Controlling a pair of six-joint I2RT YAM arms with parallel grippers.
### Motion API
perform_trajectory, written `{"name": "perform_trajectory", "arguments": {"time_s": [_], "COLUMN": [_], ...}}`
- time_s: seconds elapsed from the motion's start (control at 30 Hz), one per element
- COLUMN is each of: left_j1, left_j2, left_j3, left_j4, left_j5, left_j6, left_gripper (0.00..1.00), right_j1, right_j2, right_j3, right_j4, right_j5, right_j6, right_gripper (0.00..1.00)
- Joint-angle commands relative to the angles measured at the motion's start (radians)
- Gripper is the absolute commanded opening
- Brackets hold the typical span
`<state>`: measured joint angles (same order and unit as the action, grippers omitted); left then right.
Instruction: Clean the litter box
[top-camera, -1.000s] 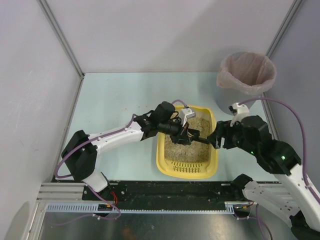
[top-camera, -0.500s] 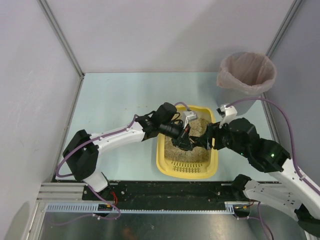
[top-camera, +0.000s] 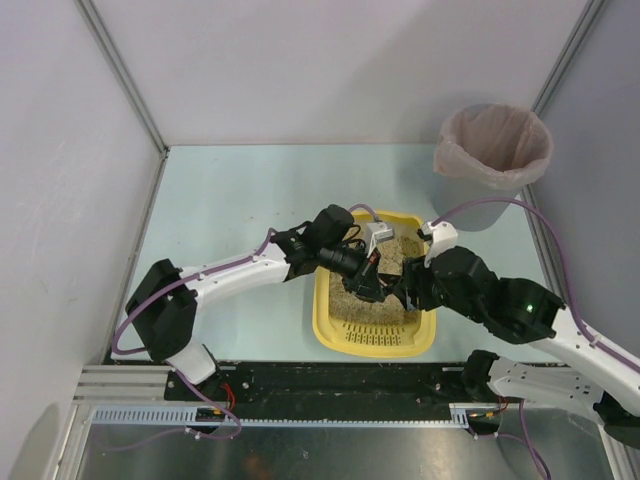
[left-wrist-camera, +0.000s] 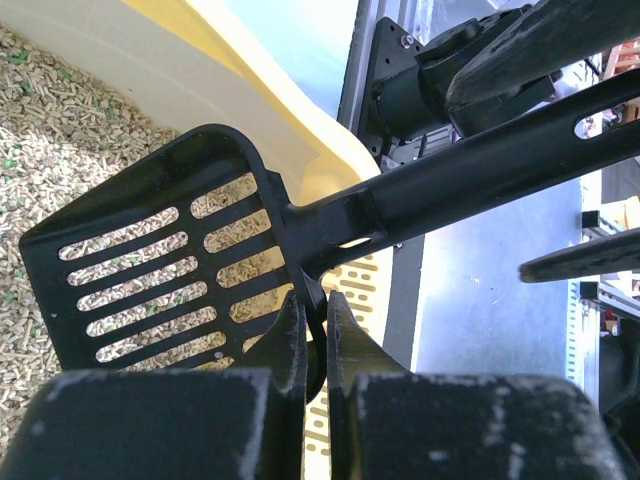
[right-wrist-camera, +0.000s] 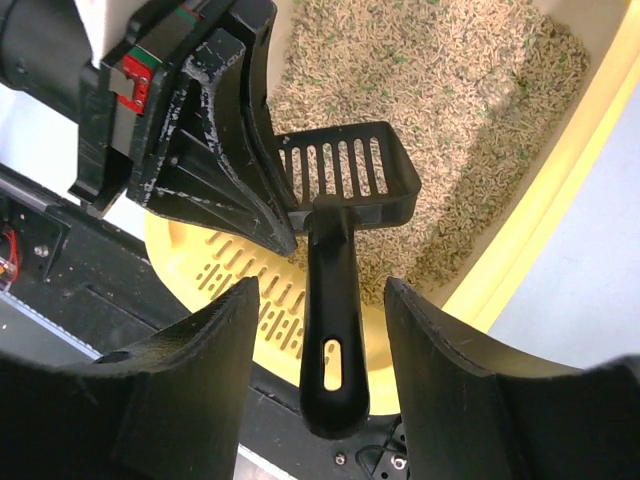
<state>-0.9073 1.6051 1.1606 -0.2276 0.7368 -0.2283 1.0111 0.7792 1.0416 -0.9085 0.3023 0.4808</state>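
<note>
- The left jaws are clamped shut on the black slotted scoop (left-wrist-camera: 300, 225), pinching a thin edge where its head meets its handle.
- The scoop's head projects just beyond the left jaws, over the beige litter (right-wrist-camera: 450, 90). Granules show through its slots. Whether the head touches the litter cannot be told.
- The right jaws stand open, with one finger (right-wrist-camera: 190, 400) on each side of the scoop's handle. A gap shows on both sides, and no contact is seen.
- The handle runs from the left jaws into the space between the right jaws.
- The yellow litter box (top-camera: 375, 342) lies on the table (top-camera: 230, 200), directly beneath both pairs of jaws. Its slotted end is under the handle.
- A grey bin (top-camera: 492, 145) with a pinkish liner stands well beyond the right jaws, apart from the litter box.
</note>
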Motion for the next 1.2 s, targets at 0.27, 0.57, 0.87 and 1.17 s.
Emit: {"name": "perform_trajectory", "arguments": {"time_s": [0.27, 0.57, 0.87, 1.17], "left_j1": [0.001, 0.001, 0.001, 0.134], "left_j2": [-0.008, -0.011, -0.114, -0.279], "left_j3": [0.053, 0.059, 0.060, 0.033], "left_j4": [0.004, -0.007, -0.018, -0.018], "left_j5": [0.015, 0.016, -0.023, -0.167], "left_j6": [0.003, 0.023, 0.127, 0.130], "left_gripper": [0.00, 0.18, 0.84, 0.97], "right_j1": [0.014, 0.014, 0.014, 0.014], "right_j2": [0.014, -0.006, -0.051, 0.044], "right_j3": [-0.037, -0.048, -0.049, 0.004], "right_j4": [0.043, 0.045, -0.013, -0.081], "right_j5": [0.047, 0.093, 0.238, 0.270], "right_j6": [0.033, 0.033, 0.100, 0.189], "right_gripper": [0.39, 0.00, 0.00, 0.00]}}
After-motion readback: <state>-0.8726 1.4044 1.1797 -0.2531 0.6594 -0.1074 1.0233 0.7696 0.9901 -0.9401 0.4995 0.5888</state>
